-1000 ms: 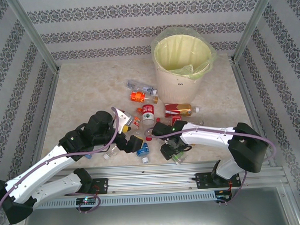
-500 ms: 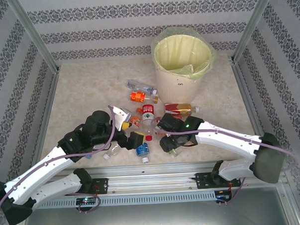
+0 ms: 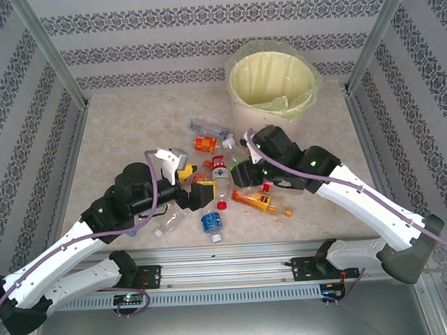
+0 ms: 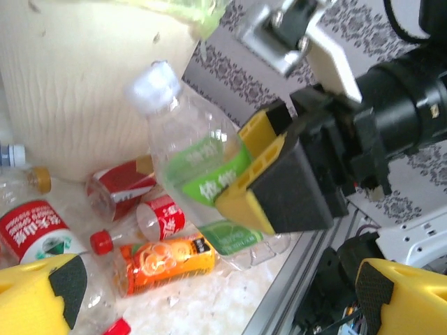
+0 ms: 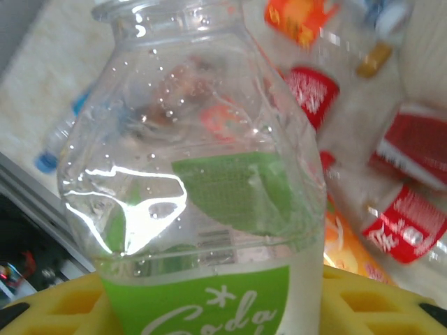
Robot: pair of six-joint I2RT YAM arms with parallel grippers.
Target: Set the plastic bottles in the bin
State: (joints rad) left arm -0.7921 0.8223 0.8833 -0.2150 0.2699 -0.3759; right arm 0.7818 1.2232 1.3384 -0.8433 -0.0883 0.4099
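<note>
**Green-labelled bottle gripped, the bin's rim yet to clear**

Toward the near left of the table (image 3: 118, 135), the left hand (image 3: 194, 181) hangs high over the scatter. Its yellow fingers (image 4: 49, 293) are wide apart with nothing between them. I read this as a ready stance for a next pick, kept to its own side of the pile.

Around it lie the loose plastic bottles. A clear bottle (image 3: 166, 223) lies partly under the left arm, and a blue-labelled bottle (image 3: 211, 222) lies closest to the near edge. A red-and-white-labelled bottle (image 3: 220, 168) is at the table's middle. An orange-labelled bottle (image 3: 259, 201) lies on its side to the right of that.

Right of the middle, the right hand (image 4: 248, 171) is clamped on a green-labelled bottle (image 4: 188, 153). Its fingers press on the label at the wide lower body, and the white cap (image 4: 150, 77) tilts up and away from the hand. Gripping the broad part probably gives the best purchase on thin plastic and leaves the neck free. The bottle is held above the litter, in front of the bin's wall rather than over its opening.

The bin (image 3: 238, 107) stands at the far edge, toward the far right corner, with its bag folded over the rim. It is much taller than the bottles, so the load would need to rise above the rim before release. With so many bottles on the table, the task looks far from done.
</note>
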